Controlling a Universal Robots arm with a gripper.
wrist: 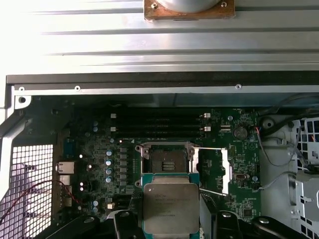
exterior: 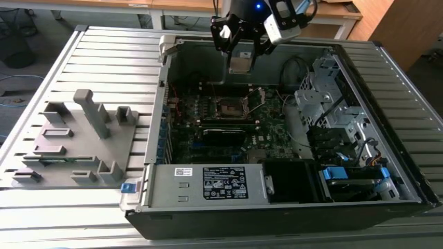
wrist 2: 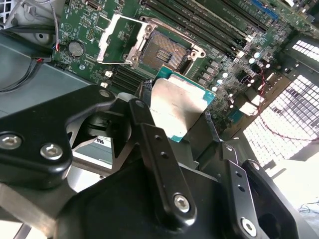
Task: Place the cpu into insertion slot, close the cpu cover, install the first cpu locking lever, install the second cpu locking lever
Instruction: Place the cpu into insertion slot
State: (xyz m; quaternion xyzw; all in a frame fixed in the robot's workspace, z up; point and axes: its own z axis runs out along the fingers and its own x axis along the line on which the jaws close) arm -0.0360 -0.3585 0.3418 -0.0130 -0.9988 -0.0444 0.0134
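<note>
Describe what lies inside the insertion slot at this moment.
The insertion slot holds no chip: its dark contact bed lies bare, the cpu cover open beside it. The cpu, clamped in the tool, hides its near rim in the first wrist view.

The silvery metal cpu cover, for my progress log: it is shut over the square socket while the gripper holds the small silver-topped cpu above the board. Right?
Not shut: the second wrist view shows the thin silvery cpu cover swung open beside the dark-centred insertion slot. The gripper does hold the flat silver-grey cpu above the board.
</note>
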